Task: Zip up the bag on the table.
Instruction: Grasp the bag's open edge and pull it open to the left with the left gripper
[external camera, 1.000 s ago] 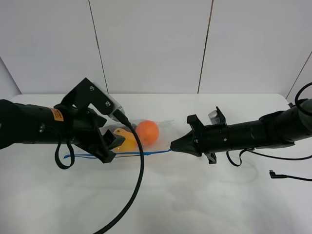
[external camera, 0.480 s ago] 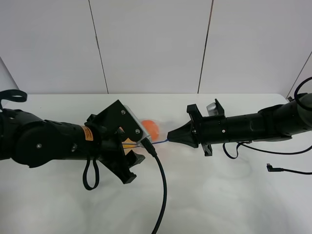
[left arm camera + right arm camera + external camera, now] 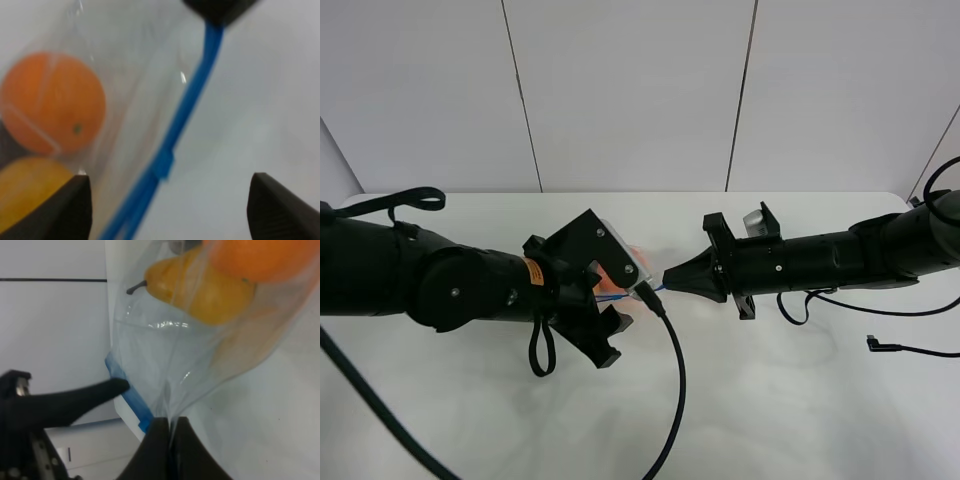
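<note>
two arms reach inward; left jaws spread over bag [image 3: 125, 110], right jaws pinching it.

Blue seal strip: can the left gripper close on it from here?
Probably yes. The seal strip runs between the fingers of the open left gripper, nothing in the way, and the right gripper pinches the end of the bag.

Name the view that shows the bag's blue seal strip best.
Left wrist: the seal strip crosses the frame close up, though blurred. Right wrist shows a short blue stretch by the right gripper. Exterior high shows a sliver beside the left arm.
</note>
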You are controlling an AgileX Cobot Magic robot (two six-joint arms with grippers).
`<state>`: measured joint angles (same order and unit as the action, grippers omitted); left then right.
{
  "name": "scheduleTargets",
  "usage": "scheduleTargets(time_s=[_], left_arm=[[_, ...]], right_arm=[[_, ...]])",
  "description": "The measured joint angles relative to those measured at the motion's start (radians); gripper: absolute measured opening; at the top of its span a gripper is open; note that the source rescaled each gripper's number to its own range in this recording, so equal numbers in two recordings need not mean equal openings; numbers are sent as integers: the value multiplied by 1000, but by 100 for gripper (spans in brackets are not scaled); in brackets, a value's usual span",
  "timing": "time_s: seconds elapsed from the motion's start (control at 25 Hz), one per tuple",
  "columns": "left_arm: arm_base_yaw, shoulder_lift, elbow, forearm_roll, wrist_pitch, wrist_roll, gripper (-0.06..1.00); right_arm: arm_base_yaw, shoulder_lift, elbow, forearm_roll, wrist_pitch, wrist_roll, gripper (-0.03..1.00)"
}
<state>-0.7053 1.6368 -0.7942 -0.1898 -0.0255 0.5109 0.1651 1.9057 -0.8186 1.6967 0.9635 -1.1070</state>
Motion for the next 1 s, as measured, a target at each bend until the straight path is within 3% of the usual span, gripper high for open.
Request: scheduleTargets(time_s=[0.76, 0.84, 1.0], left_arm=[[-35, 89, -33, 1, 33, 72, 100], [-35, 89, -33, 1, 33, 72, 95], [-35, 89, -33, 1, 33, 72, 70]], right_arm=[[0, 0, 0, -10, 0, 6, 0], [0, 0, 0, -10, 0, 6, 0], [0, 0, 0, -13, 0, 6, 0]])
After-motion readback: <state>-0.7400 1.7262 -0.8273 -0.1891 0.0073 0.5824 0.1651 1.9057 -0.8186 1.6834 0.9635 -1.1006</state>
